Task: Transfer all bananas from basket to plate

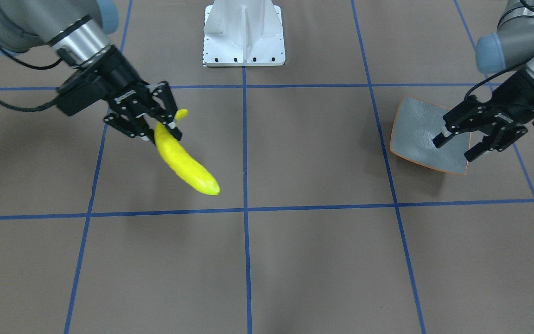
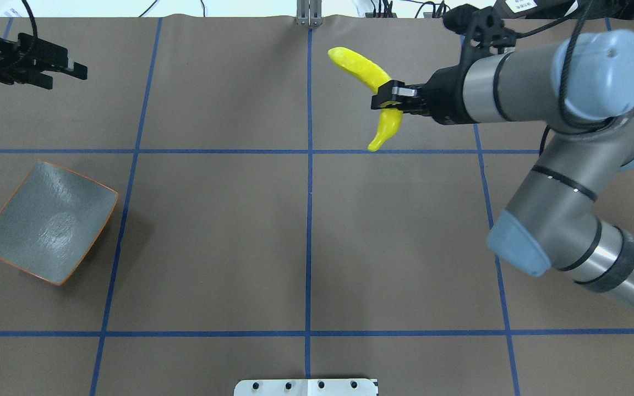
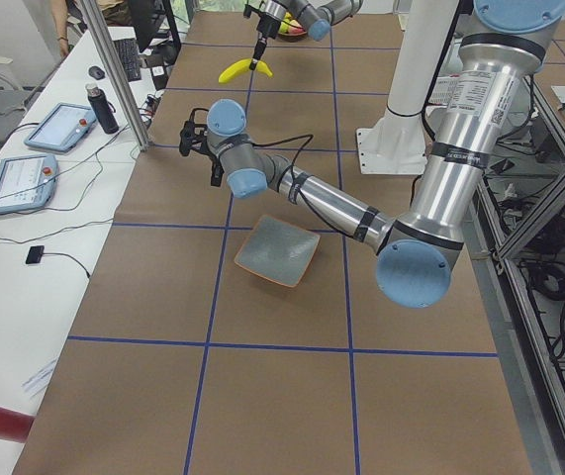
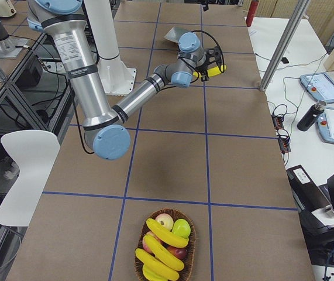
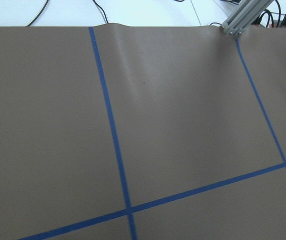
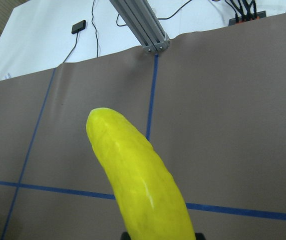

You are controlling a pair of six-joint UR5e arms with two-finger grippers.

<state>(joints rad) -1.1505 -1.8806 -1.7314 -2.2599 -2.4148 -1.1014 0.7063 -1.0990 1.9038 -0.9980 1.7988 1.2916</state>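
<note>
Banana (image 6: 137,185) sits clamped toward its stem in my right gripper (image 2: 387,98); I'd carry it level to the plate (image 2: 47,220) near my left gripper (image 1: 456,148), fingers spread.

Table (image 2: 212,247): brown cover with a blue tape grid, bare across the whole middle, a wide open lane between the two sides. Plate (image 2: 47,223): robot's left side, surface bare, uncovered from overhead. Left gripper (image 2: 69,76): raised, jaws apart, beyond the plate toward the far edge and apart from it. Right gripper (image 2: 386,96): clamped on a banana (image 2: 358,63), held off the table just right of the centre line. Robot base (image 1: 244,35): near edge, centre. Aluminium post (image 2: 309,14): far edge, centre. Basket (image 4: 165,246): table's right end, well apart.
</note>
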